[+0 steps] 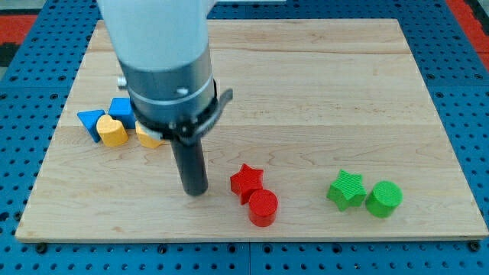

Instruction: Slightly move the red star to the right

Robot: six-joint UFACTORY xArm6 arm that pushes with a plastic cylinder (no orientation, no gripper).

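Observation:
The red star (246, 181) lies on the wooden board (321, 92), low and near the middle. A red cylinder (263, 208) touches it at its lower right. My tip (195, 190) is the lower end of the dark rod. It stands just left of the red star, a small gap apart, at about the star's height in the view.
A green star (345, 189) and a green cylinder (383, 199) sit together at the lower right. At the left, a blue triangle (91, 122), a blue block (121, 110), a yellow heart (113, 132) and a yellow block (148, 137) cluster, partly hidden by the arm.

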